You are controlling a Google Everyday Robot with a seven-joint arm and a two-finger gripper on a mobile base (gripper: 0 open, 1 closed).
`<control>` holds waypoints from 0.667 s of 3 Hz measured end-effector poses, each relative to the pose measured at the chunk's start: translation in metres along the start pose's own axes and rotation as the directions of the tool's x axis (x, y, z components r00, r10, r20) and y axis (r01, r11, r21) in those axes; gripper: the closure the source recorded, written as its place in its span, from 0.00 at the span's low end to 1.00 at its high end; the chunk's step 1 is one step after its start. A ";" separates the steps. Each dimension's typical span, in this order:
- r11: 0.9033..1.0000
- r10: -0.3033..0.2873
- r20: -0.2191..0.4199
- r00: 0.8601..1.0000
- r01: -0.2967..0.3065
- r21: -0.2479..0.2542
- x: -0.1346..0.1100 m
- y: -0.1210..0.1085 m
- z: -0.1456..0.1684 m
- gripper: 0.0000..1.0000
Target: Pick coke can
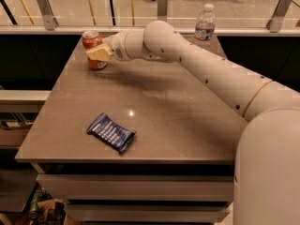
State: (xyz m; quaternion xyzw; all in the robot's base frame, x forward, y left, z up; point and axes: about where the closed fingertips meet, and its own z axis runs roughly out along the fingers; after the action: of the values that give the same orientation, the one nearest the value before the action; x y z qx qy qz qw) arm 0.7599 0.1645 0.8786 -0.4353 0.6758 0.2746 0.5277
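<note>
While gripper (pixel 97 52) overlaps it, coke can (pixel 91 39) stands upright.

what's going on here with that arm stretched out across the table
The robot's arm reaches across the table to its far left corner, with the pincer at the coke can, which stands upright on the surface. A blue snack packet lies near the front edge and a water bottle stands at the back; neither is being handled.

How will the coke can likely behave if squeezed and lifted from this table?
The coke can stands upright on the table, far-left corner, pincer at its side. Rigid-looking metal, probably smooth and somewhat slippery. Tall and narrow, it may tip if nudged, then roll.
</note>
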 end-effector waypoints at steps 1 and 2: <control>0.999 -0.014 0.011 1.000 0.015 -0.032 -0.011 0.004 -0.006 1.00; 0.996 -0.051 0.034 0.998 0.054 -0.072 -0.039 0.013 -0.027 1.00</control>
State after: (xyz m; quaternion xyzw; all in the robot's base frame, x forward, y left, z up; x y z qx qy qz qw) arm 0.7380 0.1600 0.9223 -0.4673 0.6451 0.2919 0.5294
